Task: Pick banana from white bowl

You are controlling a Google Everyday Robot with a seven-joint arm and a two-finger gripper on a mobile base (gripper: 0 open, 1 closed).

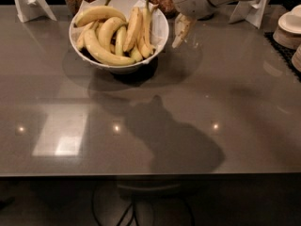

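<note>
- gripper [181, 32]: hangs above the table [221, 93], just beside the right rim of the white bowl [159, 22] and outside it; it carries nothing, and whether it is open or closed cannot be told.
- banana [133, 28]: the short, plump, deep-yellow fruit stands on end in the right half of the bowl, leaning among longer curved bananas and touching its neighbours.
- step in hand: judged to be the approach; the gripper has not yet reached over the bowl and no grasp is made.
- next move: it likely calls for travel leftward over the rim, then a descent onto the upper part of the banana, closing on that fruit alone.
- caution: the close-packed neighbours and the near rim leave little room.
</note>
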